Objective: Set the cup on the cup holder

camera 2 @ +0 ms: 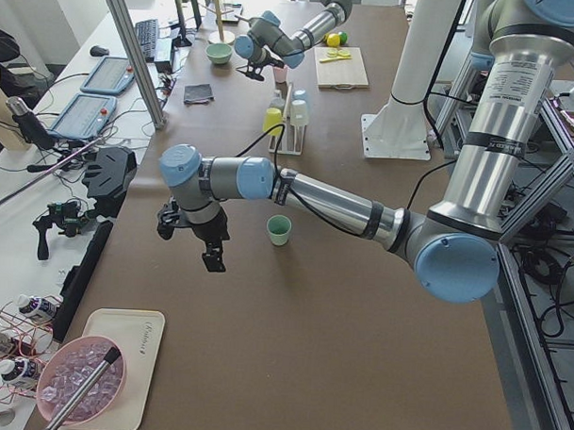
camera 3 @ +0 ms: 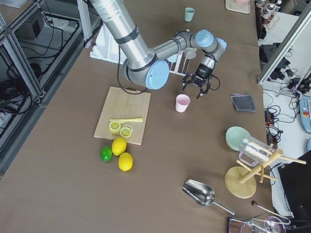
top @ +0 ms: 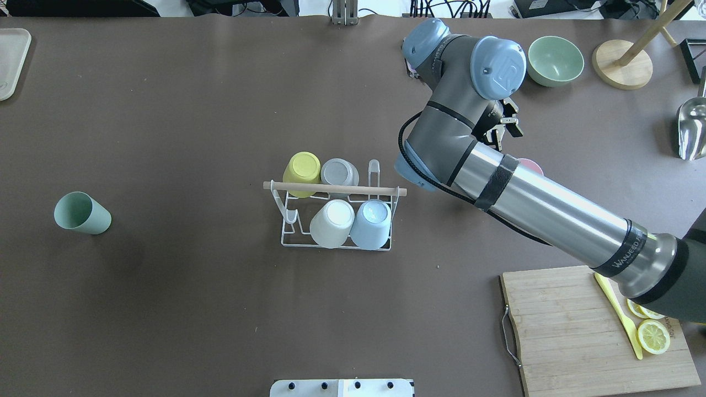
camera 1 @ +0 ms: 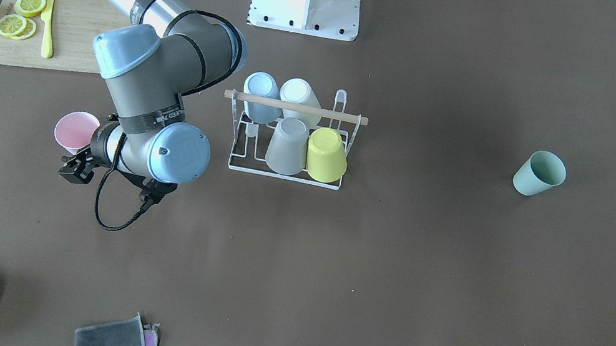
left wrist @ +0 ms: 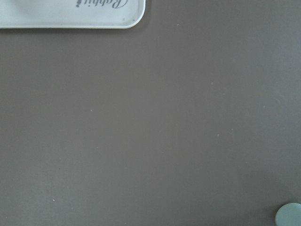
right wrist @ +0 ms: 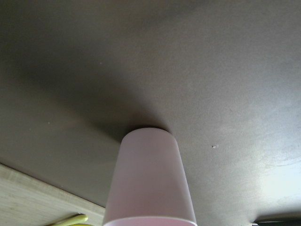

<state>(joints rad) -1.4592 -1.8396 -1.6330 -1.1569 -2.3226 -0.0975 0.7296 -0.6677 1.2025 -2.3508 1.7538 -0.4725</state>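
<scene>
Pink cup (camera 1: 76,131) upright, mouth up; right jaws apart near it; left jaws unclear.

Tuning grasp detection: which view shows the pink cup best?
Exterior right: the whole pink cup stands upright, unoccluded. Right wrist shows it large but cut off at the rim. Front-facing and overhead: the right arm hides part. Exterior left: tiny, far off. Left wrist: nothing.

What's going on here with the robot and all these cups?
The robot is putting cups on the white wire rack, which already holds four upside down. Its right gripper hovers open close to a pink cup standing on the table, not holding it. A green cup stands far off, near the left arm.
</scene>
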